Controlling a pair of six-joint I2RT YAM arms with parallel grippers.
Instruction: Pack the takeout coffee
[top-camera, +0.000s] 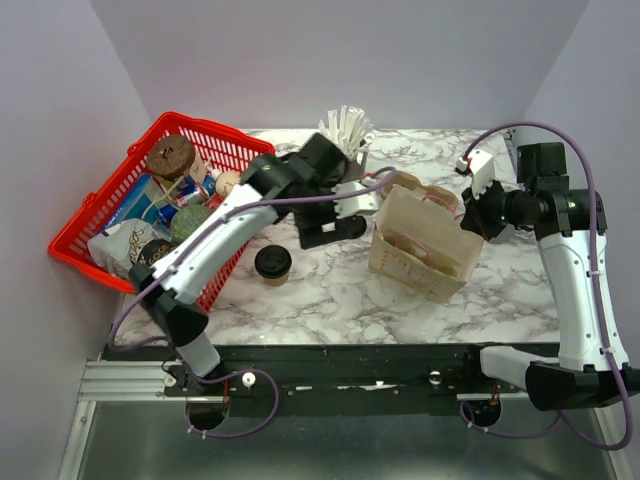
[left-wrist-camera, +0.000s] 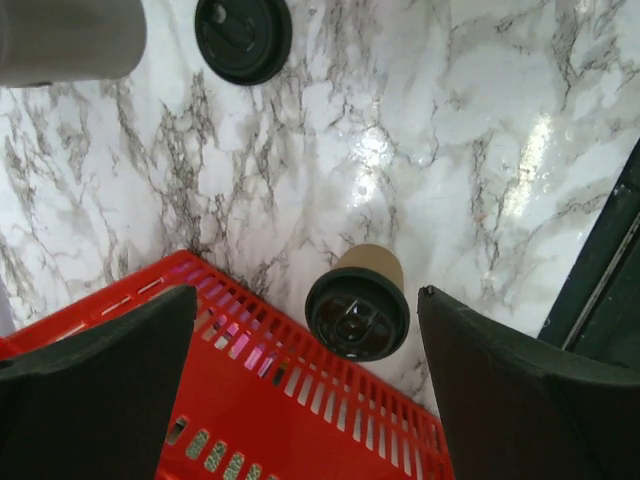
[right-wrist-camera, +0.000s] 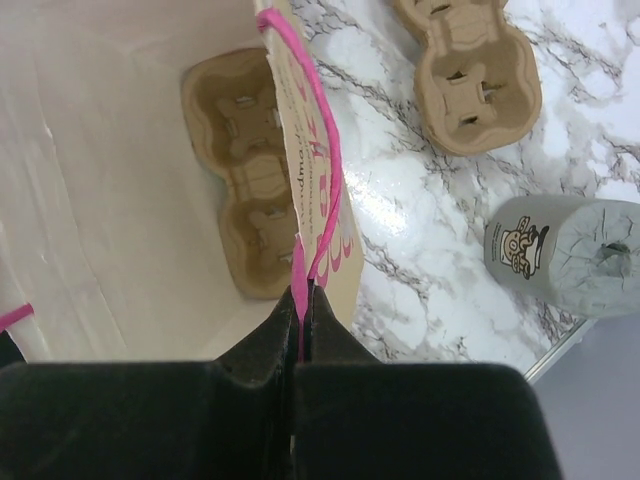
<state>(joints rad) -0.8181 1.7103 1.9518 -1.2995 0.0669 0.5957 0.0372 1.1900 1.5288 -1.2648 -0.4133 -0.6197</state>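
Progress, as I judge it, is partway: the small tan paper cup (left-wrist-camera: 370, 262) wears its round black plastic lid (left-wrist-camera: 357, 312), but it stands on the white marbled tabletop (left-wrist-camera: 450, 130), not in the tan paper bag (top-camera: 425, 248). My right pincer (right-wrist-camera: 302, 300) is clamped on the bag's pink cord handle (right-wrist-camera: 325, 150), holding the mouth open over a brown moulded-pulp carrier (right-wrist-camera: 250, 170) seated inside. Left to do: lift the cup and set it into that carrier. My left pincer (left-wrist-camera: 305, 292) gapes wide with nothing in it, raised off the table. Seen from its wrist, the cup sits ahead and below, between the two fingers, nearer one than the other, touching neither, just beside the red plastic basket (left-wrist-camera: 280, 400).
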